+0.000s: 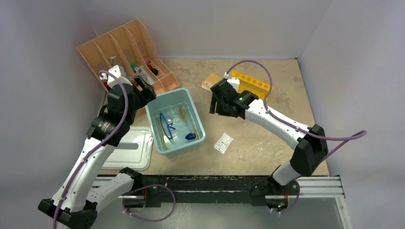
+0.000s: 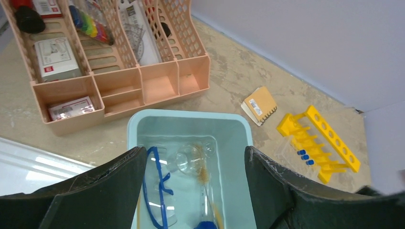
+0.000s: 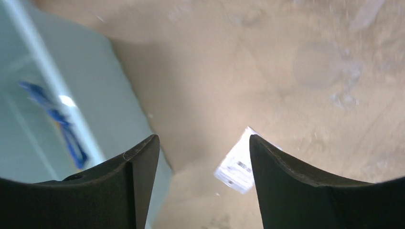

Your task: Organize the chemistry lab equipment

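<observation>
The chemistry lab equipment sits in two spots on the table [image 1: 267,138]. Most of it lies in the pale teal tub [image 1: 198,110] near the middle. The blue-rimmed goggles [image 1: 167,125] are toward the tub's left side. A clear cylinder [image 2: 188,161] lies on its side with its blue hexagonal base [image 1: 190,136] at the near end. A thin amber-brown piece [image 2: 204,172] lies alongside it (brush or tubing, I cannot tell which from here).

The blue-capped test tubes [image 2: 303,155] are outside the tub, at the yellow rack [image 1: 251,84] toward the back wall. A small tan notebook [image 1: 210,82] lies just left of the rack. A little white packet [image 1: 223,142] lies on bare tabletop to the right of the tub, apart from it.

The left gripper [image 2: 193,152] hovers over the tub's far left corner, just in front of the peach organiser [image 1: 124,47]. Its jaws are spread wide with nothing between them. The right gripper [image 3: 203,140] hangs above the table to the right of the tub. Its jaws are also wide apart and empty, and the packet shows on the tabletop below them, though that wrist view is blurred. A white lid [image 1: 131,149] lies flat at the tub's near left.
</observation>
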Tool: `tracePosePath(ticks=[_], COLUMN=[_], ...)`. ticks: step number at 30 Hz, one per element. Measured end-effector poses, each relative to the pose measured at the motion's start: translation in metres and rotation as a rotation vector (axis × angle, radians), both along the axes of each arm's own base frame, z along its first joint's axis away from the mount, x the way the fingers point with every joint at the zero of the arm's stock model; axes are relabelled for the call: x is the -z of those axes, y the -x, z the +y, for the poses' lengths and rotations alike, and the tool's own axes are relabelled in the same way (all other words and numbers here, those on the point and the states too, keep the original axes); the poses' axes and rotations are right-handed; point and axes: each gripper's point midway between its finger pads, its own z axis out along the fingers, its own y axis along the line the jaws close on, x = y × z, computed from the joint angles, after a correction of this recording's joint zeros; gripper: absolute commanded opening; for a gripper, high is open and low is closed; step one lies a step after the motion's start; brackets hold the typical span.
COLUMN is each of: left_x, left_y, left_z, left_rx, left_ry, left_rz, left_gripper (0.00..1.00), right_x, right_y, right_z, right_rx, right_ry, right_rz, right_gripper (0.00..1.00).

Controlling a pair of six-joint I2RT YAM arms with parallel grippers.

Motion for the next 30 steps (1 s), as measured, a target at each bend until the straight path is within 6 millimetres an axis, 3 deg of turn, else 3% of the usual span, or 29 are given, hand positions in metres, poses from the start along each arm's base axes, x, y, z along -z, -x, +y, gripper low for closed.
tracePosePath(ticks=[6,10,17,21,30], left_x=[-0.007,-0.007,-0.003,-0.001,0.005], left_y=[-0.005,-0.01,-0.015,-0.017,-0.022], left_z=[-0.01,-0.014,-0.018,-0.019,-0.023], left_rx=[0.045,0.056,0.061,0.061,0.058], left_ry=[0.015,0.023,0.031,0.032,0.047], left_rz=[-0.028,-0.035,-0.026,-0.022,-0.004], left_gripper=[0.74,0.74,0.73,0.73,0.73], right_x=[0.088,0.121,0.155,0.164,0.174], right_y=[0.051,0.075,0.085,0.092,0.095], right_z=[-0.029,-0.038,-0.034,-0.039,-0.042], right_rx=[0.007,-0.017,-0.047,-0.046,-0.052], right_ry=[0.092,0.123,0.133,0.148,0.145], right_rz=[0.219,0.325,0.409,0.434,0.425], right_gripper=[0.78,0.8,0.79,0.74,0.49])
